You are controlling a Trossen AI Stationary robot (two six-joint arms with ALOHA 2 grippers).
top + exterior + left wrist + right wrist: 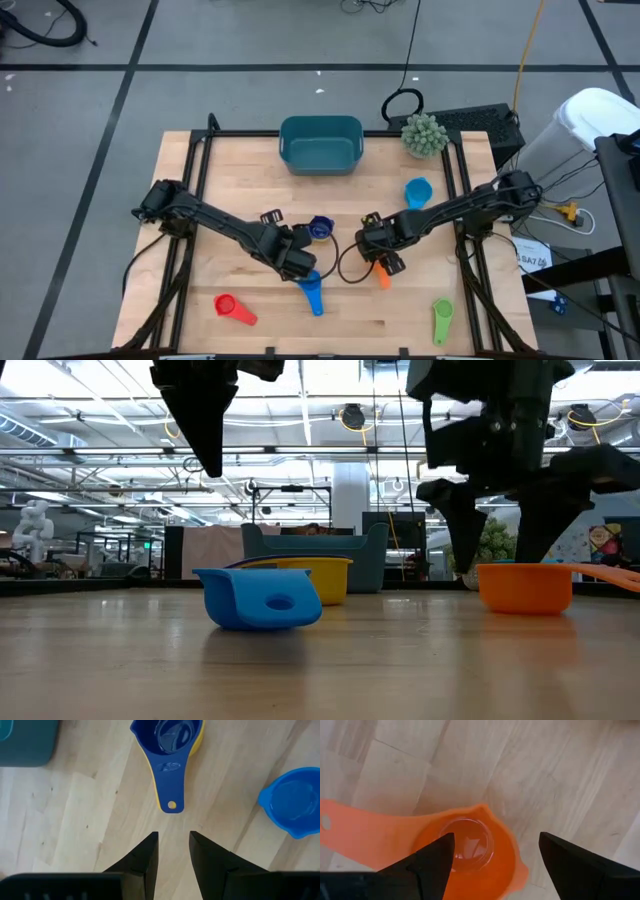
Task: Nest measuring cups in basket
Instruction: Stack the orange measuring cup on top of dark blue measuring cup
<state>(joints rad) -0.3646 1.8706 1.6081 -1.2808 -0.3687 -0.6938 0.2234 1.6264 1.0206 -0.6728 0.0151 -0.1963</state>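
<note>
Orange plastic, light and stiff, the measuring cup (470,852) at lower centre of the surface (240,190) sits under the spread right gripper (495,852), best pinched by its rim; left gripper (173,845) hovers released.

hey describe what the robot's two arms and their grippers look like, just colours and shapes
Both arms are dark, nearly black, jointed segments with dark cables along them. The left gripper has two flat black fingers tapering to narrow wedge tips. The right gripper has the same matte black, pointed fingers. No markings or labels are visible on them.
</note>
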